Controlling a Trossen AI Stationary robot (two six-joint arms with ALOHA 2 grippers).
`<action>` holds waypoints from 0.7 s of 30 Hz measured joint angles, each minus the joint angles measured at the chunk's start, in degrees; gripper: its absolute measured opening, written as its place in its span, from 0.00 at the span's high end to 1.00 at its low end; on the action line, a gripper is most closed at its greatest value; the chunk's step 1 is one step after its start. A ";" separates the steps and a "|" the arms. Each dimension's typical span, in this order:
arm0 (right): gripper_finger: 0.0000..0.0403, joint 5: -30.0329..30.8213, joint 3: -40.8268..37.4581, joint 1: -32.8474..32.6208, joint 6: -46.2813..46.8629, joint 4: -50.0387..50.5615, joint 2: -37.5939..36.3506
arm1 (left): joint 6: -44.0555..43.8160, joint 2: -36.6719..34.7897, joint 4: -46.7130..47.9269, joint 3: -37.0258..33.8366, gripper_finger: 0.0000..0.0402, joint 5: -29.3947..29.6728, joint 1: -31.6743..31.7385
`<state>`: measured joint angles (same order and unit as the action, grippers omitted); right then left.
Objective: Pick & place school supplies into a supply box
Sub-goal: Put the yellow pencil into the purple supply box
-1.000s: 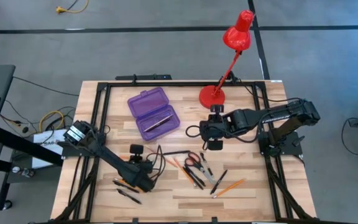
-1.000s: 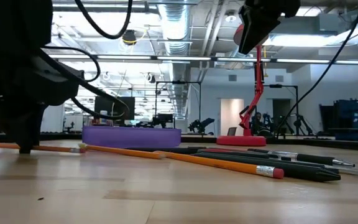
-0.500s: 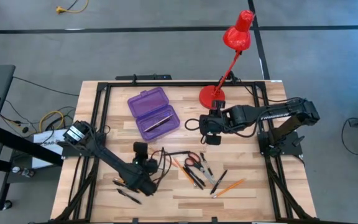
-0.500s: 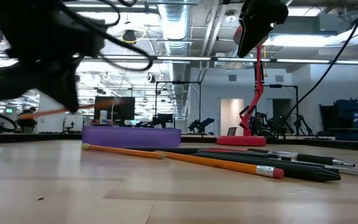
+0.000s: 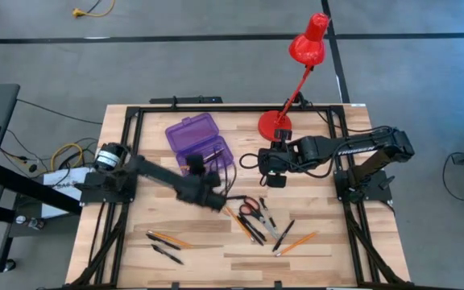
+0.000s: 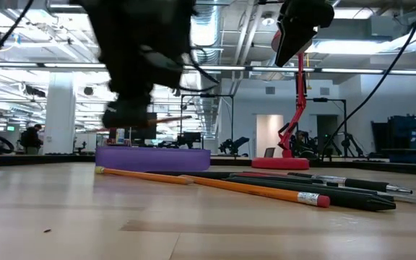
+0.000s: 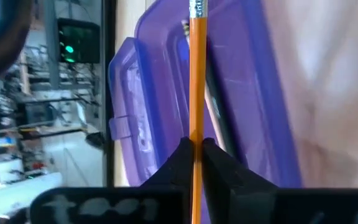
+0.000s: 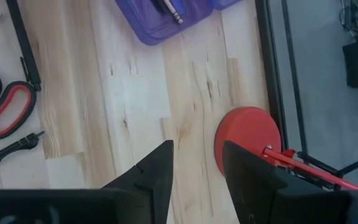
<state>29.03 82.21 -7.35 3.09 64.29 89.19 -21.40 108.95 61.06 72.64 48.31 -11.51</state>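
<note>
Our left arm reaches from the table's left edge toward the middle, its wrist blurred in the high view. The left gripper [image 7: 194, 155] hangs off the tabletop — its fingers [image 7: 178, 158] pinched tight with only a thin sliver between them. Our right arm folds in from the right side, elbow bent. The right gripper [image 8: 194, 162] hovers high above the table, its fingers [image 8: 154, 171] spread apart and holding nothing.

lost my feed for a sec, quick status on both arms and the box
Left gripper shut on a pencil, above the open purple box. Right gripper open, idle near the red lamp base. Nothing blocking the box.
</note>
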 joint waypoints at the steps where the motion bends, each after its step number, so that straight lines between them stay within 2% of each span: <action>1: 0.67 -0.02 0.00 0.00 -0.02 0.02 0.00 | 1.58 0.00 -1.86 0.00 1.00 -0.59 1.52; 7: 0.67 -0.19 0.00 0.00 -0.02 0.47 0.00 | 8.74 0.00 -10.34 0.00 1.00 -1.41 7.34; 13: 0.67 -0.19 0.00 0.00 -0.02 1.26 0.00 | 11.22 -0.02 -13.62 0.00 0.99 -4.45 9.13; 21: 0.67 -0.23 0.00 0.00 0.38 1.40 0.00 | 11.18 -0.07 -11.30 0.01 0.85 -1.43 8.86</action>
<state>28.80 82.21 -7.35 3.47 65.69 89.19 -10.22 108.88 49.75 72.65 46.88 -2.65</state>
